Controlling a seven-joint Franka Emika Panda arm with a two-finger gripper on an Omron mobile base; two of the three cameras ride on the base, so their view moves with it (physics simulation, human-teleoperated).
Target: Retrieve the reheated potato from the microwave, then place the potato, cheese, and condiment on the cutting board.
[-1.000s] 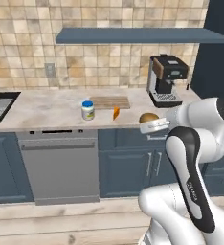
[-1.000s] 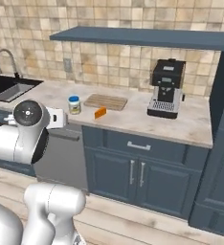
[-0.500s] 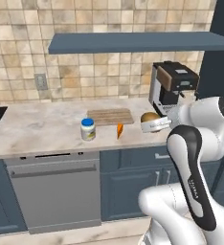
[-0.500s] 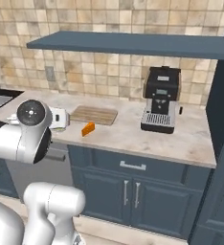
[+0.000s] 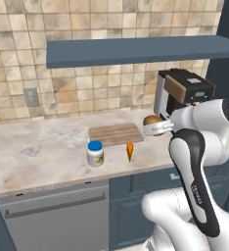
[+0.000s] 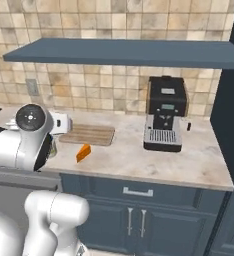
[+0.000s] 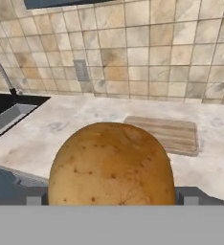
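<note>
Potato is gripped firmly between closed jaws of the gripper, held in the air in front of the counter; firm, smooth-skinned, likely slippery, best held across its middle.

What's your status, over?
Gripper shut on the potato, held in the air in front of the counter. Board bare; cheese and condiment jar on the counter in front of it. Nothing blocking.
</note>
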